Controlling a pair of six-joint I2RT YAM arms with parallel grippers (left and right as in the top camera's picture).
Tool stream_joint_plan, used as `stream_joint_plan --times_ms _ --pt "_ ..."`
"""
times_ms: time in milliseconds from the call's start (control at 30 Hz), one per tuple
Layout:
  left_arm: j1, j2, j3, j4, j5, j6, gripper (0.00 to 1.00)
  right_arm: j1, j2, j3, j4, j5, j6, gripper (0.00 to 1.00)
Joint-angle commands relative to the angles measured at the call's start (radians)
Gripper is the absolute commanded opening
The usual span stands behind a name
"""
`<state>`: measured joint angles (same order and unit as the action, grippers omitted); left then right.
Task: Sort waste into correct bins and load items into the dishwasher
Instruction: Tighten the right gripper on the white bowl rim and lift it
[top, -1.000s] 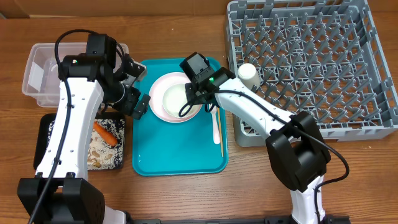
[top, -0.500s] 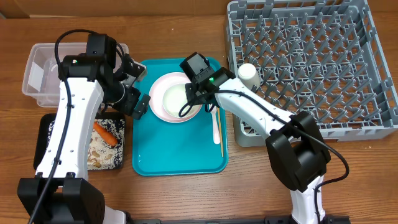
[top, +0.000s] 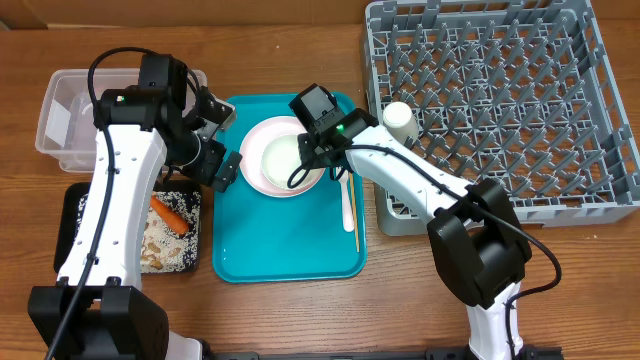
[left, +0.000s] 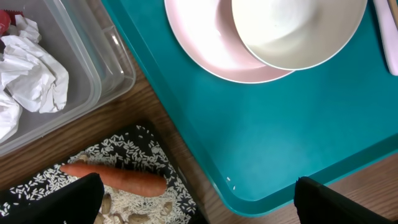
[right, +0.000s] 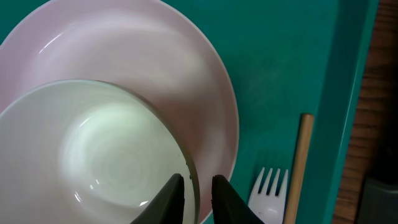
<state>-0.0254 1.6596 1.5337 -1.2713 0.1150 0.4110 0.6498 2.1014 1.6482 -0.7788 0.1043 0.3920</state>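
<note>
A brown wooden table (top: 300, 320) carries a flat teal plastic tray (top: 280, 240). Beside it, an orange carrot (left: 118, 177) lies on rice in the shallow black tray (left: 142, 132). The left gripper (left: 199, 183) hangs spread wide above both trays' edges. The right gripper (right: 198, 186) straddles the rim of a small white bowl (right: 93, 155), which sits on the round pale-pink plate (right: 155, 50). Beyond, crumpled white napkins (left: 31, 68) lie in the clear plastic tub (top: 55, 110), and a white cup (top: 400, 117) rests in the grey pegged dish rack (top: 520, 100).
</note>
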Motion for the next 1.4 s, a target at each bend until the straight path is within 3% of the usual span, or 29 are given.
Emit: stream_joint_plan --times_ms 0,367,500,1367 --pt "0.005 -0.012 0.013 0.001 -0.003 0.0 1.0 0.005 0.003 -0.013 0.003 0.007 0.002 0.19" --pt "0.005 -0.012 0.013 0.001 -0.003 0.0 1.0 0.005 0.003 -0.026 0.027 0.007 0.002 0.18" --pt "0.005 -0.012 0.013 0.001 -0.003 0.0 1.0 0.005 0.003 -0.026 0.026 0.007 0.002 0.04" --pt "0.005 -0.012 0.013 0.001 -0.003 0.0 1.0 0.005 -0.079 0.04 -0.048 -0.066 0.03 0.04"
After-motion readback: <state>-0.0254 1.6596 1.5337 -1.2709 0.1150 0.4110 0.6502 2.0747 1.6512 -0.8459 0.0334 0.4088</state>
